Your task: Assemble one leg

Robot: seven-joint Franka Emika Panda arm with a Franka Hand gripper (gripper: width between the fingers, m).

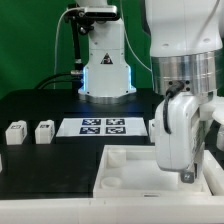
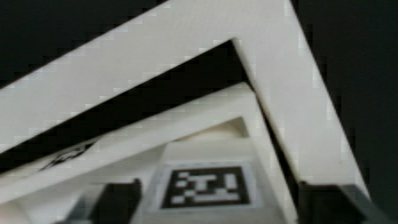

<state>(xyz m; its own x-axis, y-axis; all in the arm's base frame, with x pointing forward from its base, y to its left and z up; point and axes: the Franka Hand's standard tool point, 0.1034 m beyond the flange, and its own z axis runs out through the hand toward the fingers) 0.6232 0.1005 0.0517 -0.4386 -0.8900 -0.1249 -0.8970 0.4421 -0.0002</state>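
Claw (image 1: 186, 172): nearest the camera, low over the large flat piece; whether its fingers were apart or together could not be told.
Leg (image 2: 210, 186): tagged block seen right under the claw in the wrist view, held or not unclear.
Large flat piece (image 1: 125, 170): beneath the claw.
Spare legs (image 1: 30, 131): well off, on the tabletop (image 1: 50, 105).
Progress: judged mid-way, seating not confirmed.
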